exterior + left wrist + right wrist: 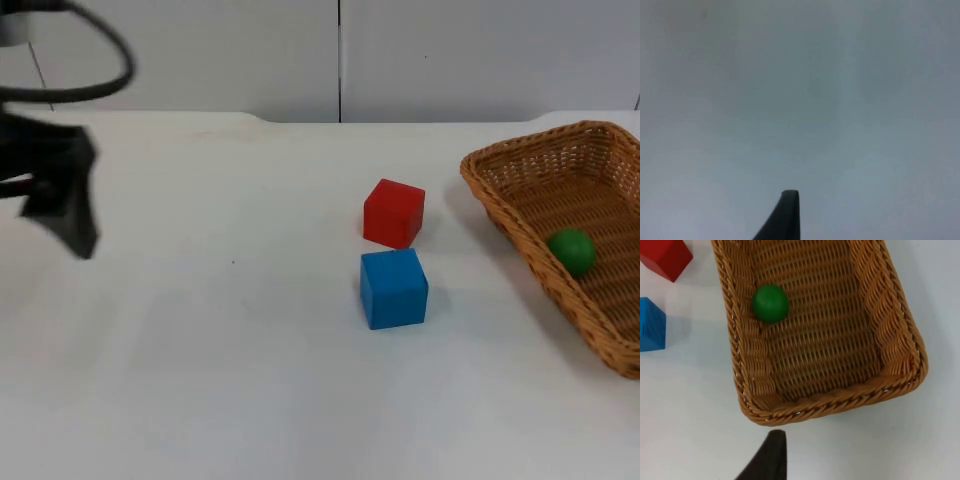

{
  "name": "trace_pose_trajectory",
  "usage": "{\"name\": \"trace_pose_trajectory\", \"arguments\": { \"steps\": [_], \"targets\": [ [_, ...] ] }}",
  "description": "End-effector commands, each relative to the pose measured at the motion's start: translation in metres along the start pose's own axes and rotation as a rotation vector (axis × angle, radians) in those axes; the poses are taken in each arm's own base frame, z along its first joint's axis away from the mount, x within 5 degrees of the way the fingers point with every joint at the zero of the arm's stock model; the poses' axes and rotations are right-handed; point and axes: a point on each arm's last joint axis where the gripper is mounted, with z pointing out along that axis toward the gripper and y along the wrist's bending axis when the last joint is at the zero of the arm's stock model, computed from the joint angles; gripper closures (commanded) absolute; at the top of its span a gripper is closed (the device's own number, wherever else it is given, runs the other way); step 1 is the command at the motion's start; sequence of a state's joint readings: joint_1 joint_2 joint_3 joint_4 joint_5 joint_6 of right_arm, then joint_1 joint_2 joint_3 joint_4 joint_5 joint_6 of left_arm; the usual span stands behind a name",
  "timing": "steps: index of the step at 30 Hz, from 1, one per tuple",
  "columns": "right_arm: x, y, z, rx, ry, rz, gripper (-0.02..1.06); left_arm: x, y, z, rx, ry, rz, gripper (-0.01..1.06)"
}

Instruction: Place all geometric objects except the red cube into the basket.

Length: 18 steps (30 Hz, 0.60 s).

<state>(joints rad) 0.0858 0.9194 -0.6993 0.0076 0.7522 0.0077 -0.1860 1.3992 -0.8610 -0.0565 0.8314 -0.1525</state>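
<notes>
A blue cube (pixel 393 288) sits on the white table with a red cube (pixel 393 212) just behind it, the two nearly touching. To their right stands a wicker basket (pixel 520 240) with a green ball (pixel 571 250) inside, near its left wall. In the right wrist view the green ball (pixel 770 303) lies in the basket (pixel 830 402), with the blue cube (pixel 650 325) and red cube (pixel 665 257) outside it. My right gripper (pixel 769 457) hovers over the table just outside the basket's short end. My left gripper (pixel 80 225) moves at the far left, well away from the cubes.
The grey partition wall (pixel 340 60) closes the table's far edge. The basket runs off the picture's right side. Bare white table (pixel 800 110) lies under the left gripper.
</notes>
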Motion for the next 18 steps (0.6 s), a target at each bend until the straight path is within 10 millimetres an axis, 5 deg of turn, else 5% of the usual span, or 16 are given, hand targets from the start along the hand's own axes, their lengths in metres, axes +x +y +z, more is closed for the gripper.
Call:
{"name": "trace_pose_trajectory", "arguments": {
  "steps": [1, 7, 18],
  "targets": [
    [-0.002, -0.001, -0.002, 0.000, -0.020, 0.007, -0.01, 0.014, 0.015, -0.005, -0.014, -0.024, -0.058, 0.10],
    [-0.002, 0.000, -0.002, -0.006, -0.020, 0.014, -0.01, 0.049, 0.031, -0.014, -0.056, -0.055, -0.068, 0.10],
    [-0.002, 0.001, -0.002, -0.013, -0.015, 0.014, -0.01, 0.083, 0.025, -0.029, 0.037, -0.114, 0.006, 0.10]
  ]
}}
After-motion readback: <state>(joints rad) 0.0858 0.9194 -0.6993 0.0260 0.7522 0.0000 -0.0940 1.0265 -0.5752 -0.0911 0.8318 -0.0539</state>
